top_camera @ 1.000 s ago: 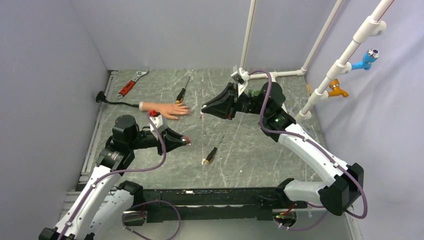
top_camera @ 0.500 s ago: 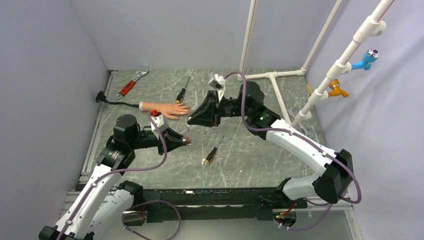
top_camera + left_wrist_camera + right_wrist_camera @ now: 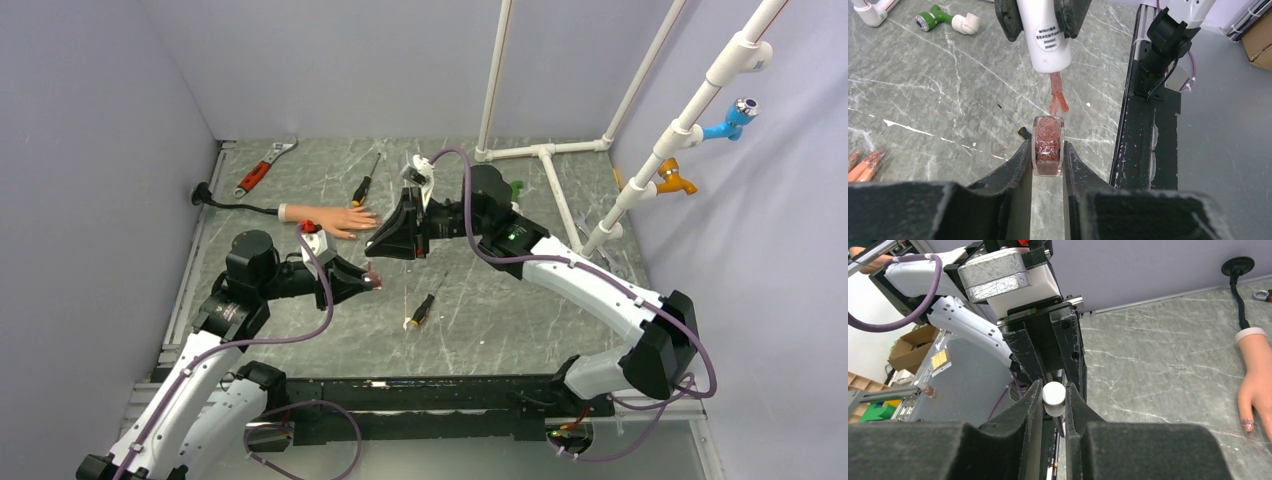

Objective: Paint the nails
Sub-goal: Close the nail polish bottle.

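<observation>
Our left jaws clamp the open polish bottle [image 3: 1048, 145]. Our right jaws pinch the white brush cap [image 3: 1049, 45], bristles near the bottle's mouth. The nails [image 3: 1246, 425] are on the mannequin hand [image 3: 338, 220] — lying far-left on the tabletop [image 3: 500, 300].

A robot lab's test cell, clearly. There's a marbled grey table [image 3: 500, 310] boxed in by plain lavender panels [image 3: 100, 150]. Beyond the right gripper [image 3: 372, 248] stands a white PVC pipe frame [image 3: 545, 152], carrying a blue tap [image 3: 728, 122] and an orange tap [image 3: 672, 181]. Off to its far left lies a red-handled wrench [image 3: 262, 168]. A screwdriver [image 3: 421, 310] lies near the left gripper [image 3: 375, 282]. There's a cardboard box [image 3: 910, 350] past the table's edge.
</observation>
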